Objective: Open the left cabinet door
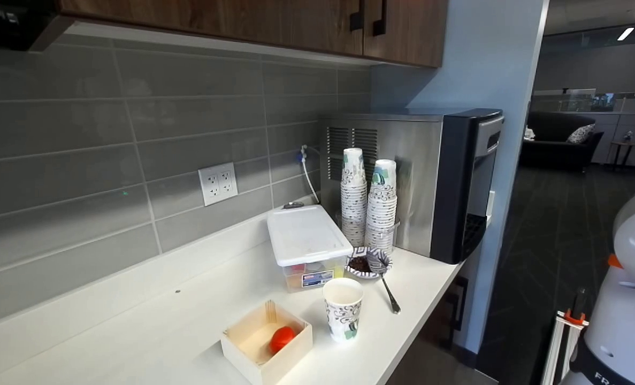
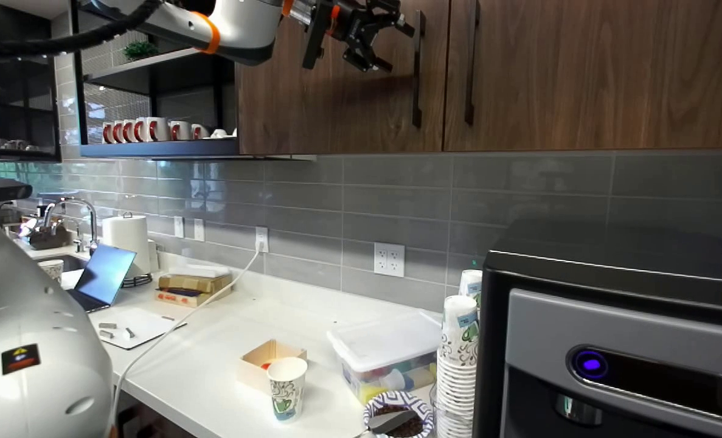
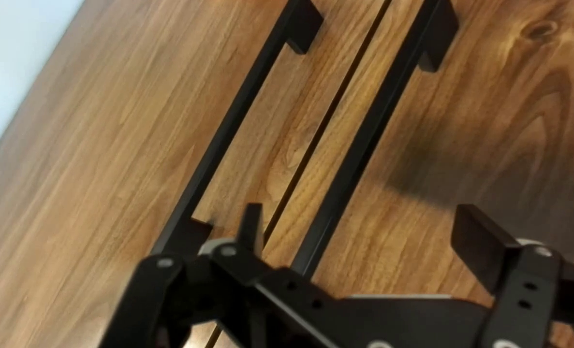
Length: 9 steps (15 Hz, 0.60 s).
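The left cabinet door is dark brown wood-grain and closed, flush with the matching right door. Its black bar handle runs vertically along its right edge. In an exterior view only its lower part shows. In the wrist view, the left door lies on the right, and its handle runs diagonally. My gripper is open and empty, in front of the left door near the handle's upper part. In the wrist view the handle passes between the fingers of the gripper, nearer the left finger; contact cannot be told.
The right door's handle runs parallel close by. An open shelf with mugs adjoins the left door. Below, the counter holds a wooden box, a paper cup, a lidded plastic bin and stacked cups beside an ice machine.
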### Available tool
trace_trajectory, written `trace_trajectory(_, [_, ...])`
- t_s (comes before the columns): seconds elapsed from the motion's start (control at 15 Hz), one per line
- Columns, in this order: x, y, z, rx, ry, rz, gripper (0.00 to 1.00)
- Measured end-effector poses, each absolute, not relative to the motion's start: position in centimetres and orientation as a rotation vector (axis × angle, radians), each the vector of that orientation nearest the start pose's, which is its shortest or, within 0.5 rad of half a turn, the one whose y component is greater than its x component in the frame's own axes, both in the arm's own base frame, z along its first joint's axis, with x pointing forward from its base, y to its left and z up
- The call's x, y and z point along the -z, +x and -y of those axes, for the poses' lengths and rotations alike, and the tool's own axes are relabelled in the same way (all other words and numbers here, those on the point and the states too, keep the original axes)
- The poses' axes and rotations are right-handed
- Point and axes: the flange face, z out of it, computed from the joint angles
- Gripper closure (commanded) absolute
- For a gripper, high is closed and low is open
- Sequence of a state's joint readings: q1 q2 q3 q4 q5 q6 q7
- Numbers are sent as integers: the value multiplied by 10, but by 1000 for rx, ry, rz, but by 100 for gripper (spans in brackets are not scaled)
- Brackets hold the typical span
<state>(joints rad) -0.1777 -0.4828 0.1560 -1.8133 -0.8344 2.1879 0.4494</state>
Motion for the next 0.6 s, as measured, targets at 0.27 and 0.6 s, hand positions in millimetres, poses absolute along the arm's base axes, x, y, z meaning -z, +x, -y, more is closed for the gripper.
trace_trajectory(0.27, [-828,431,25,-1223,2120,280,0])
trace_trajectory(0.6, [-831,430,34,-1248,2109,292,0])
